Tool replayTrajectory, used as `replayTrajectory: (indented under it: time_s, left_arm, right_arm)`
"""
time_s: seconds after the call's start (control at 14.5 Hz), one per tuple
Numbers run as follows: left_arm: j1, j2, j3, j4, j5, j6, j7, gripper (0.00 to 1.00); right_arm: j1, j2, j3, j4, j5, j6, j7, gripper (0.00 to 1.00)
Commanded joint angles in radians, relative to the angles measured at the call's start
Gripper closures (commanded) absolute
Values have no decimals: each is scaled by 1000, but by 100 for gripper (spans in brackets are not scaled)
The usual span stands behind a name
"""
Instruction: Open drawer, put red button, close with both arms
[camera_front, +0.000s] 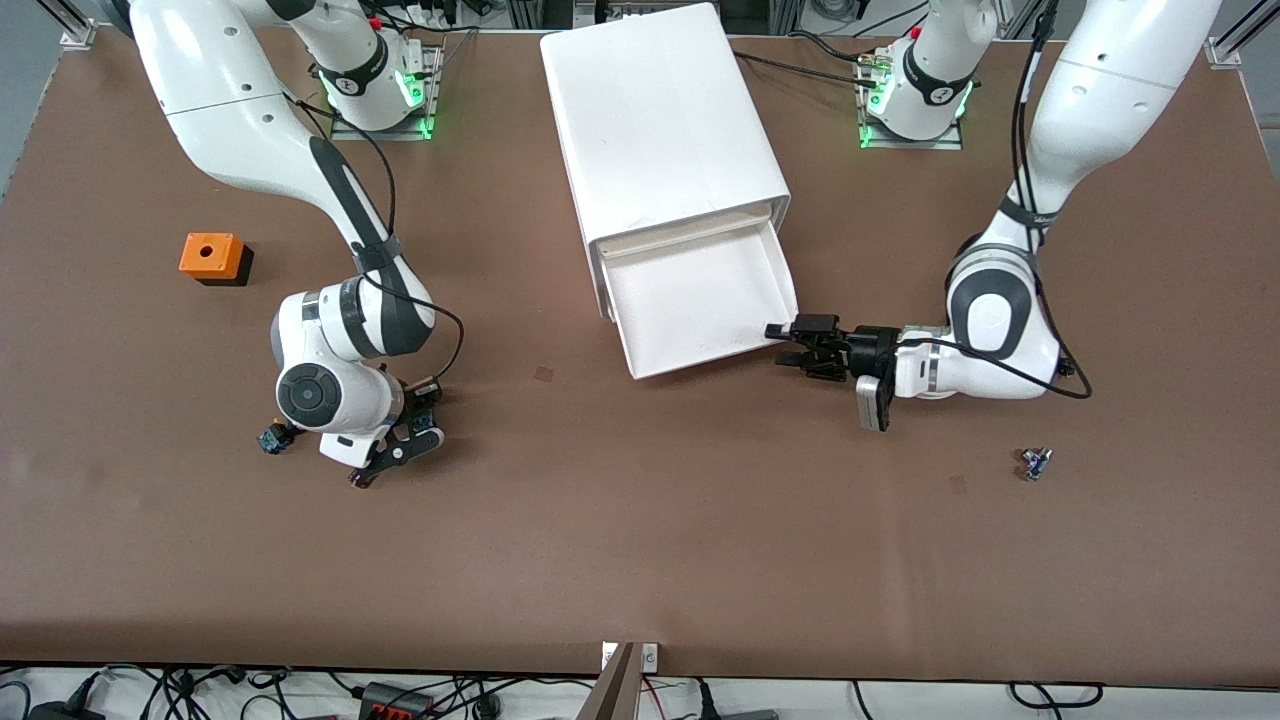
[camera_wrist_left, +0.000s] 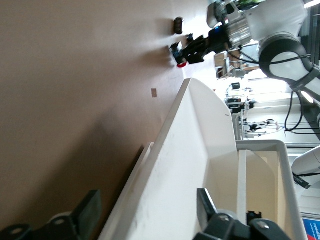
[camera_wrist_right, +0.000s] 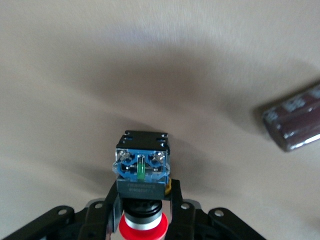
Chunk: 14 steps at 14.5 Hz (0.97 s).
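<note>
While right gripper (camera_wrist_right: 142, 210) fingers clamp red button (camera_wrist_right: 142, 172) at table, left gripper (camera_front: 795, 345) fingers released beside drawer (camera_front: 700, 300).

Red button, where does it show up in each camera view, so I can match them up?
Front view: the red button sits low over the table toward the right arm's end, in the right gripper.
Left wrist view: its red cap shows small and far off, in that same gripper.
Right wrist view: close up, red cap between the fingers, with a blue-and-black body.
Shared landmark: the right gripper holding it.
</note>
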Motion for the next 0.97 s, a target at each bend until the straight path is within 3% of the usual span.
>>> replayTrajectory:
  time_s: [0.0, 0.14, 0.35, 0.55, 0.76, 0.9]
  left_arm:
    - [39, -122, 2, 11, 185, -62, -285, 0]
    - [50, -136, 6, 117, 320, -168, -475, 0]
    - [52, -136, -5, 332, 667, -301, -750, 0]
    - [41, -136, -14, 482, 979, -434, -815, 0]
    - [44, -136, -10, 599, 1151, -489, -812, 0]
    - [50, -136, -14, 648, 1173, -491, -812, 0]
  right_arm:
    - [3, -6, 7, 96, -2, -68, -15, 100]
    - [6, -26, 7, 170, 1, -119, -12, 100]
    - [56, -56, 7, 263, -2, -179, -20, 100]
    - [180, -58, 2, 381, -3, -228, -5, 100]
    - [283, -59, 7, 403, -3, -234, 115, 100]
    - [363, -59, -2, 411, -5, -243, 176, 100]
